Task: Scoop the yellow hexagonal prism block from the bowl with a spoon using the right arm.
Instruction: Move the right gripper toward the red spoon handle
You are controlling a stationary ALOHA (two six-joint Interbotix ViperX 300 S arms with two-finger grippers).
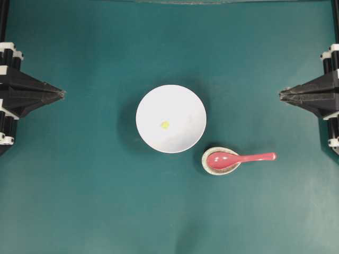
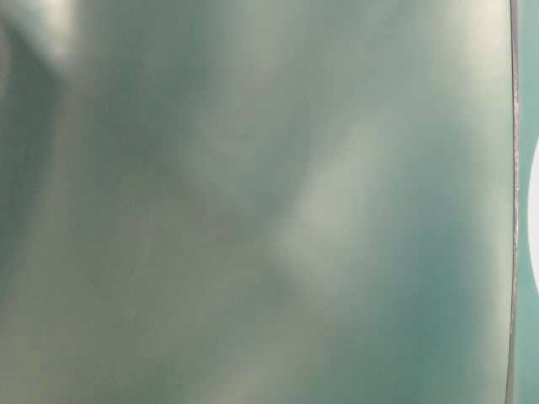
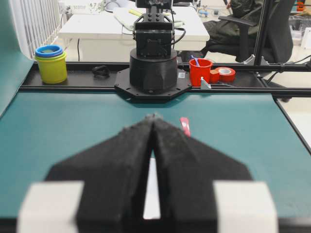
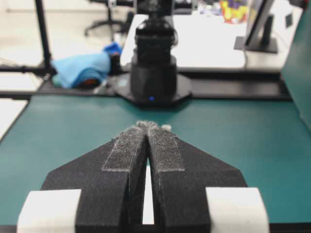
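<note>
- Yellow hexagonal prism block [image 1: 164, 125] lies loose near the middle of the white bowl [image 1: 185, 100], centre of the overhead view, where a scoop can get under it.
- Red-pink spoon [image 1: 241, 157] rests head-down in the speckled spoon rest [image 1: 207, 165], lower right of the bowl, handle pointing toward the right arm's gripper [image 1: 281, 94].
- Both that gripper and the left gripper [image 1: 62, 94] sit at the frame edges, fingers [image 4: 163, 150] clenched on nothing.
- Open teal counter [image 1: 95, 201] surrounds everything.

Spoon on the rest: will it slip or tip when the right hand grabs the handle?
The spoon looks glossy, so probably slippery. Only its head sits in the spoon rest; the overhanging handle may pivot if pressed down.
</note>
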